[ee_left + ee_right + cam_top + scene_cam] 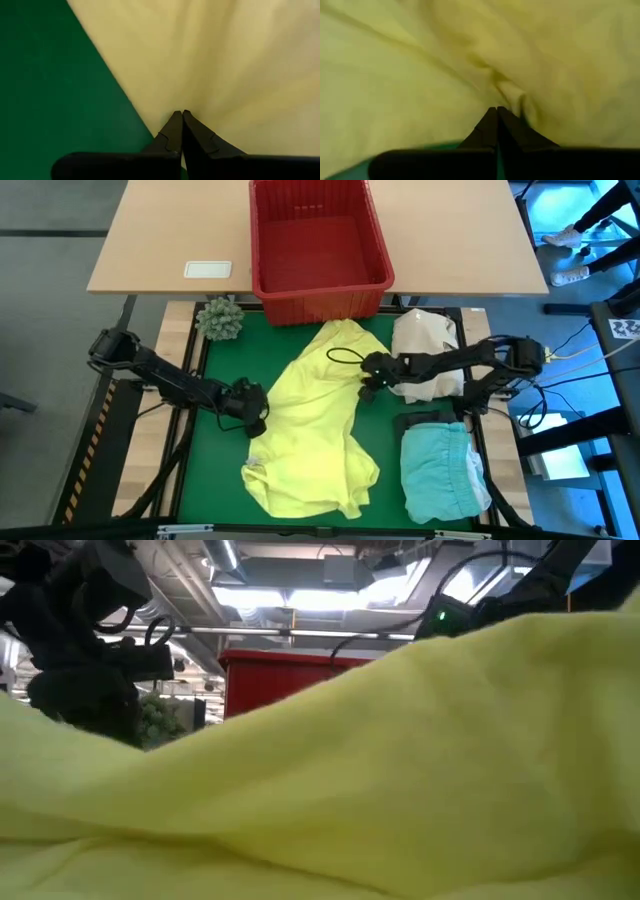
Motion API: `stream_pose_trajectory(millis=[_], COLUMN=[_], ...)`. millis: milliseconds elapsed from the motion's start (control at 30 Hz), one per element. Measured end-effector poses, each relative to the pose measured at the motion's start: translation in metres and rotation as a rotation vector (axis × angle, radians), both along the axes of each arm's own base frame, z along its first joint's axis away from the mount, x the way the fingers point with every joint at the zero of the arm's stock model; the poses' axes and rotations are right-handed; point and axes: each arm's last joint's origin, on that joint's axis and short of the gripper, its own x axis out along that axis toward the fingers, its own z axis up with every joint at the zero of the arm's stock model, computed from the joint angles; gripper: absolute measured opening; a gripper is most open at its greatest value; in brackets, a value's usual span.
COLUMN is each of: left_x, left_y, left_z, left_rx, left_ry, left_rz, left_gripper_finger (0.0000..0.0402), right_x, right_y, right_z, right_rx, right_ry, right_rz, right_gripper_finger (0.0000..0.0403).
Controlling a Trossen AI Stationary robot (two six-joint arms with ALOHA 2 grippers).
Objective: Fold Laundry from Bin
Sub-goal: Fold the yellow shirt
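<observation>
High view, left to right. Left arm comes in from 9 o'clock; left gripper (256, 420) sits at the left edge of the yellow shirt (310, 430), fingers pinched together on the fabric edge. Left wrist view confirms: fingertips (176, 122) closed tight right at the cloth border, green mat (50, 75) beside it.

Spiky green ball (220, 318) at 11 o'clock on the mat's corner, just beside the red bin (318, 245). Bin sits at 12 o'clock on the wooden table (170, 240), nothing visible inside; white card (208, 269) left of it.

Yellow shirt lies spread and rumpled across mat centre, running from just below the bin toward 6 o'clock. In the low view it fills most of the frame, bin behind it.

Right gripper (368, 385) at the shirt's right edge, about 2 o'clock from mat centre, fingers shut on a fold of yellow cloth; right wrist view shows the fabric puckered at the tips.

Cream cloth bundle (425, 345) at 2 o'clock, under the right arm. Folded turquoise garment (440, 470) at 4 o'clock, on a dark garment (420, 420) peeking out above it.
</observation>
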Motion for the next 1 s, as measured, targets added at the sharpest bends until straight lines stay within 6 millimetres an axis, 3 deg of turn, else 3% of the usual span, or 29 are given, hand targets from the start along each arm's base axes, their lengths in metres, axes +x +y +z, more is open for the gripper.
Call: stream_pose_trajectory(millis=[200, 367, 567, 667, 800, 1000], left_x=[-0.001, -0.01, -0.015, -0.019, -0.028, -0.036], left_y=[0.0, -0.013, -0.057, -0.083, -0.114, -0.14], left_z=[0.045, 0.065, 0.067, 0.065, 0.061, 0.052], left_rx=[0.056, 0.046, -0.09, -0.131, -0.14, -0.125], left_ry=[-0.004, 0.011, -0.087, -0.149, -0.225, -0.288], left_rz=[-0.043, -0.09, -0.243, -0.31, -0.418, -0.485], left_gripper_finger=[0.0, 0.0, 0.0, 0.0, 0.0, 0.0], right_x=[-0.006, -0.004, 0.011, 0.013, 0.009, 0.006], right_y=[0.005, 0.025, 0.085, 0.119, 0.158, 0.209], right_z=[0.033, 0.055, 0.068, 0.065, 0.057, 0.05], right_rx=[-0.009, -0.012, 0.016, 0.039, 0.017, -0.004], right_ry=[-0.119, -0.253, -0.473, -0.533, -0.561, -0.561], right_rz=[0.025, 0.088, 0.289, 0.371, 0.436, 0.554], right_gripper_finger=[0.0003, 0.0003, 0.0003, 0.0003, 0.0003, 0.0003])
